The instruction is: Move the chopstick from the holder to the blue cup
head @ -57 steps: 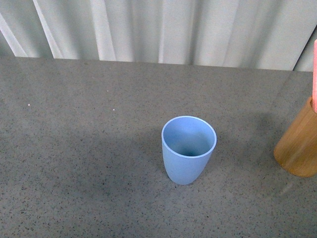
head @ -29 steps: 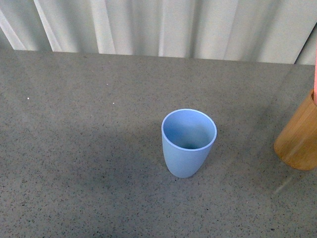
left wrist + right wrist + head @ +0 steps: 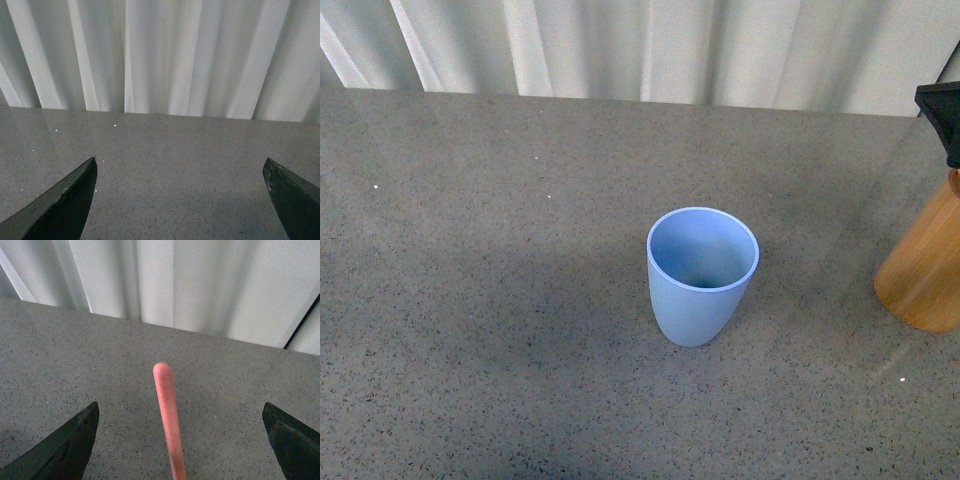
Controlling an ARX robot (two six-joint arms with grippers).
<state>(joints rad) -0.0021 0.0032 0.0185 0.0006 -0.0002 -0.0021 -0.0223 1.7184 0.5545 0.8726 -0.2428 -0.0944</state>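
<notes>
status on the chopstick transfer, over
Left gripper open. Right gripper open over holder, chopstick ungripped. Blue cup upright, empty. No obstruction seen.

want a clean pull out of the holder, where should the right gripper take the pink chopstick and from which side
Grip the pink chopstick on its upper shaft, just below the rounded tip. Come in from the side, nearly level, with the right gripper, whose open jaws straddle it. The stick is slim and stands up out of the wooden holder, so probably only that top part is free.
</notes>
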